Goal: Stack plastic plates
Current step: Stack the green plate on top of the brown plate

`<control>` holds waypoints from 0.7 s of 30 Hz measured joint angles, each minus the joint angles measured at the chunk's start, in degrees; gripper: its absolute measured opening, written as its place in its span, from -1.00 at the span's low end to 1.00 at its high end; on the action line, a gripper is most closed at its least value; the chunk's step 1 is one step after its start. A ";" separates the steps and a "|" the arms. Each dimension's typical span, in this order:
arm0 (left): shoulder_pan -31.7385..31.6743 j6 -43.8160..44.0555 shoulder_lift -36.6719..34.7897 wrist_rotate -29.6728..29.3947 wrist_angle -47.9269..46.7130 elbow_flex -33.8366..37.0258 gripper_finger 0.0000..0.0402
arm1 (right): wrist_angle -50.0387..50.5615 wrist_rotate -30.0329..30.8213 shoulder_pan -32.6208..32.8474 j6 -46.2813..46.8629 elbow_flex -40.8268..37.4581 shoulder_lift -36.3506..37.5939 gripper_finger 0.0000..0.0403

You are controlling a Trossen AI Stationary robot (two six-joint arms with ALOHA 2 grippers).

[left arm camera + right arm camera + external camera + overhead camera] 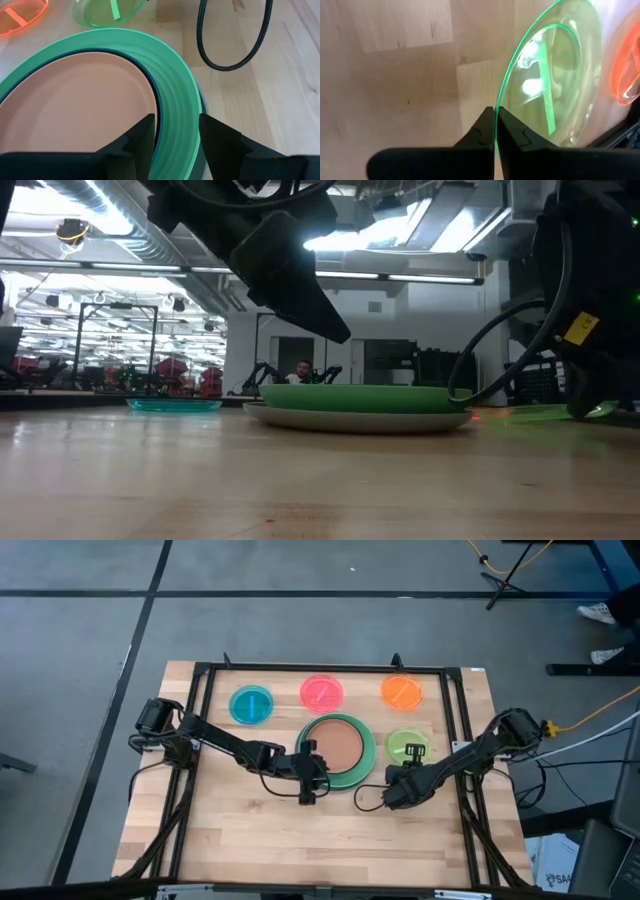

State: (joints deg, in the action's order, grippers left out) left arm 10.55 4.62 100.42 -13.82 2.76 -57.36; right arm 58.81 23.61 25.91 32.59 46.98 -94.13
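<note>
While right jaws [495,131] pinch lime plate [560,75] rim, left jaws [175,137] parted, hovering above mint green plate [175,90] rim

The brown plate [75,110] and the green plate [175,95] run off the picture's edge in the left wrist view. The teal plate [156,100] shows only as a thin rim between them. The grey plate [350,420] is mostly hidden under the stack.

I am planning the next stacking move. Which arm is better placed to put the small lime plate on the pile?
The right arm, probably. Its jaws are already shut on the rim of the small translucent lime plastic plate. The left jaws are open above the large mint green plate's rim.
</note>
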 joint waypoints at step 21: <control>0.77 -1.34 -3.22 -0.16 -3.11 -0.07 -0.27 | 0.81 9.42 -0.07 -3.71 1.87 11.04 -1.00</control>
State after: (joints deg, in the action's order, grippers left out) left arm 11.31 3.29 97.20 -13.98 -0.35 -57.43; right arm 59.61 33.03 25.85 28.88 48.85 -83.09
